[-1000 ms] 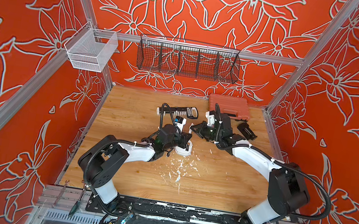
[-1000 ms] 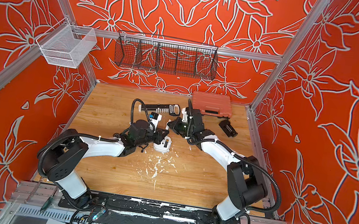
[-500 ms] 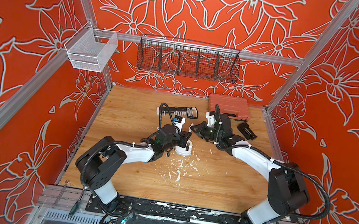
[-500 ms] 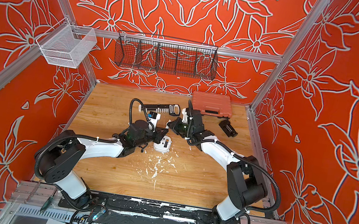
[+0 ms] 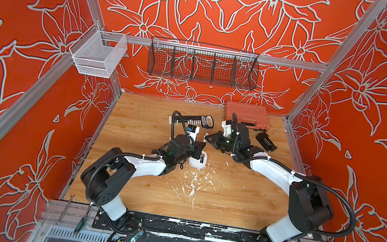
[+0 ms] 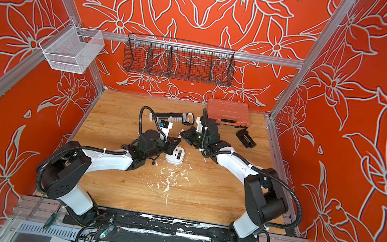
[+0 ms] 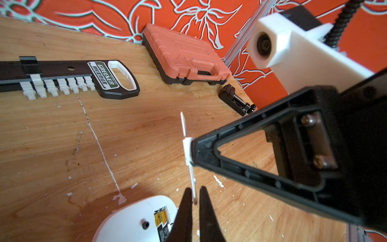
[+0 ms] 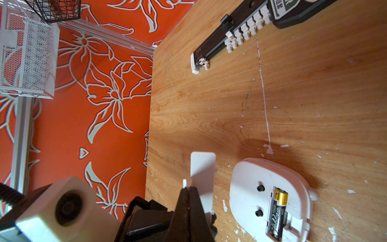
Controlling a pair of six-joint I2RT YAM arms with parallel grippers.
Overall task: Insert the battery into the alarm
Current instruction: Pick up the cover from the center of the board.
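Battery [image 8: 277,209] rests inside the upturned alarm [image 8: 247,184]; right fingers [image 8: 184,209] pinch a white cover [image 8: 204,167], left fingers [image 7: 184,209] nearly closed.

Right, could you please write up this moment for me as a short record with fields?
alarm: back up on the table, slot uncovered
battery: lying in the alarm's slot
cover: off the alarm, pinched by the right gripper
left gripper: shut, tips on either side of the cover's edge; grip unclear
elsewhere: orange case at the table's far edge
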